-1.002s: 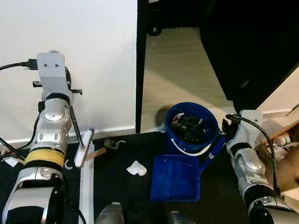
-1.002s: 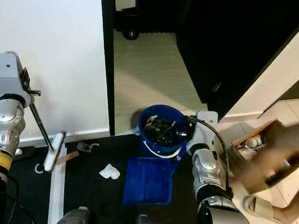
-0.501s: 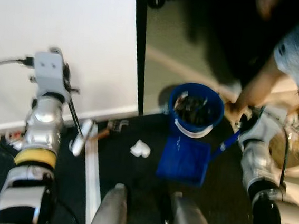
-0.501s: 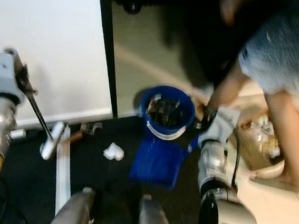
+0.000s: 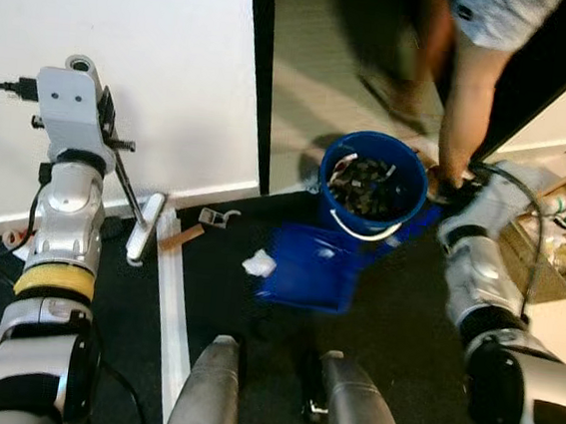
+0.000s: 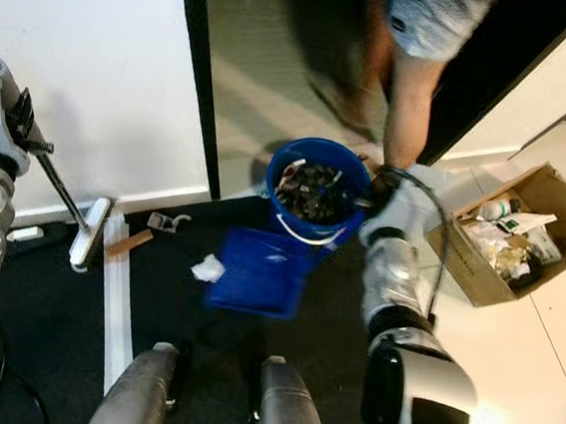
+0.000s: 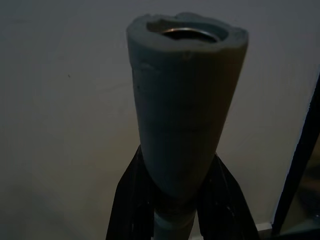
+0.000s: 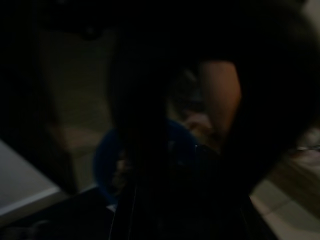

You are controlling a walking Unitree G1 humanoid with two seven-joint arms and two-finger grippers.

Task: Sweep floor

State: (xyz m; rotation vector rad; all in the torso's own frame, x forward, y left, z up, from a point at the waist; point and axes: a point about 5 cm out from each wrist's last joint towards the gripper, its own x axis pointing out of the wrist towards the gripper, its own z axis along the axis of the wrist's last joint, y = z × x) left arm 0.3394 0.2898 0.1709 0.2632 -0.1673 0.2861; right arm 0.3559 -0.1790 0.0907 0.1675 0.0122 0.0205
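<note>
White wall [image 5: 156,70], black floor mat [image 5: 411,345]

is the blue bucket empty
No, the blue bucket is filled nearly to its rim with dark scraps and bits of paper.

Broom, dustpan, bucket & scrap on dark floor by white wall.

Broom [image 5: 134,220]: thin dark handle slanting down to pale head on floor [image 5: 399,364] near wall base; grey foam grip end [image 7: 185,100] sits betw. left hand [image 7: 177,200] fingers. Blue dustpan [image 5: 308,267] flat, blurred, touching blue bucket [image 5: 371,185] full of dark debris w/ white bits. White crumpled scrap [image 5: 257,263] just beside pan's left edge.
</note>
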